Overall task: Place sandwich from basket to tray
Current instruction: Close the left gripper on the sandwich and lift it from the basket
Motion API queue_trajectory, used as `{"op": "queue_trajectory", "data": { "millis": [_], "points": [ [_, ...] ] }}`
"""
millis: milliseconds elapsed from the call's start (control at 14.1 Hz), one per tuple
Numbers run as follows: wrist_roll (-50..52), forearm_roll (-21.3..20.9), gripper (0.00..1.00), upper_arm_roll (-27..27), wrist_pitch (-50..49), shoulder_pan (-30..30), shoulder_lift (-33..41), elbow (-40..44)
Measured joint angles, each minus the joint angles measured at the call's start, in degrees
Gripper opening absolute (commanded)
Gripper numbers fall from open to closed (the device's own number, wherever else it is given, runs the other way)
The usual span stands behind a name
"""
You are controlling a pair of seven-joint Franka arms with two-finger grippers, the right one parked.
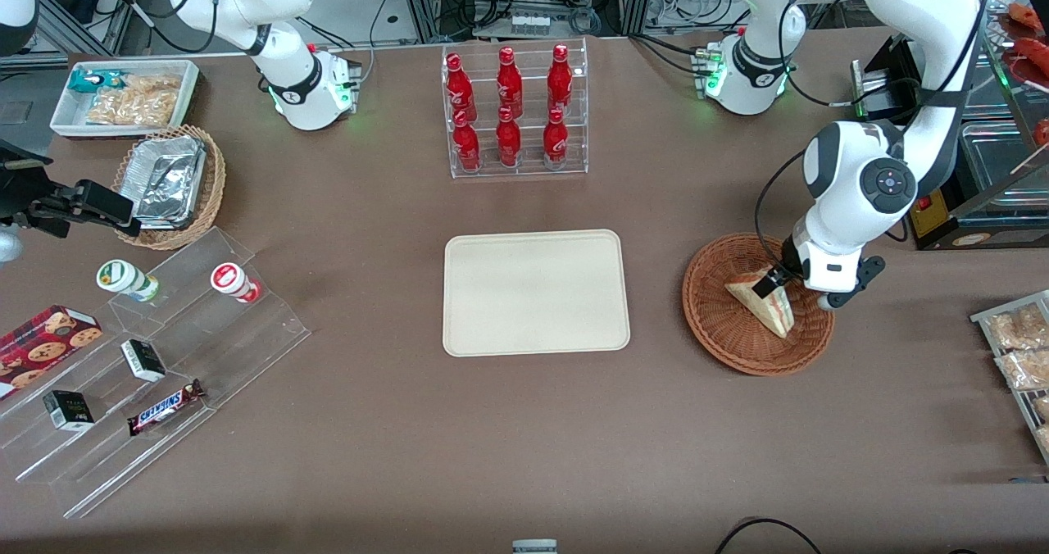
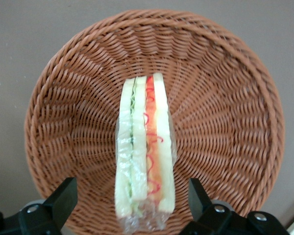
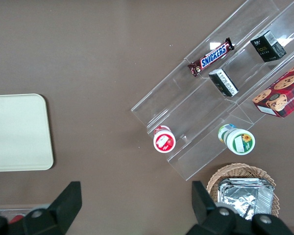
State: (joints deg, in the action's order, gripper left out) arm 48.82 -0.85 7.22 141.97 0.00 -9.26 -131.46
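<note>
Left wrist view: sandwich (image 2: 146, 147) in basket (image 2: 225, 98) sits between the wide-spread claw (image 2: 132, 198) fingers.

Front view: high, looks down across whole table (image 1: 524, 423). Left wrist view: close, straight down into basket (image 2: 88, 73), shared with front view (image 1: 721, 333). Right wrist view: looks down, shares tray (image 3: 14, 132)

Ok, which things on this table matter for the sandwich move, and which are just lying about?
Part of the job:
- triangular white-bread sandwich, lying in the basket
- round reddish-brown wicker basket
- flat cream rectangular tray, nothing on it
- left gripper, open, fingers either side of the sandwich

Lying about:
- clear rack of red bottles
- tan basket of foil containers
- Snickers bar
</note>
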Motion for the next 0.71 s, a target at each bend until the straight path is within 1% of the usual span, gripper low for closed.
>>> {"op": "queue_trajectory", "data": {
  "millis": [212,283,354,424,495,566,636,707],
  "points": [
    [6.17,0.02,1.00,0.01,3.66,0.00,-2.59,-0.18],
    [8.20,0.02,0.93,0.01,4.68,0.00,-3.46,-0.19],
    [10.12,0.02,0.82,0.02,5.33,-0.04,-4.24,-0.19],
    [11.44,0.02,0.65,0.03,5.82,-0.20,-4.88,-0.18],
    [12.54,0.03,0.35,0.06,6.01,-0.42,-5.31,-0.18],
    [13.59,0.03,0.13,0.11,6.03,-0.61,-5.47,-0.18],
    [13.97,0.03,0.06,0.17,6.03,-0.73,-5.43,-0.13],
    [13.98,0.03,0.04,0.19,6.02,-0.84,-5.32,-0.02]
  ]
}}
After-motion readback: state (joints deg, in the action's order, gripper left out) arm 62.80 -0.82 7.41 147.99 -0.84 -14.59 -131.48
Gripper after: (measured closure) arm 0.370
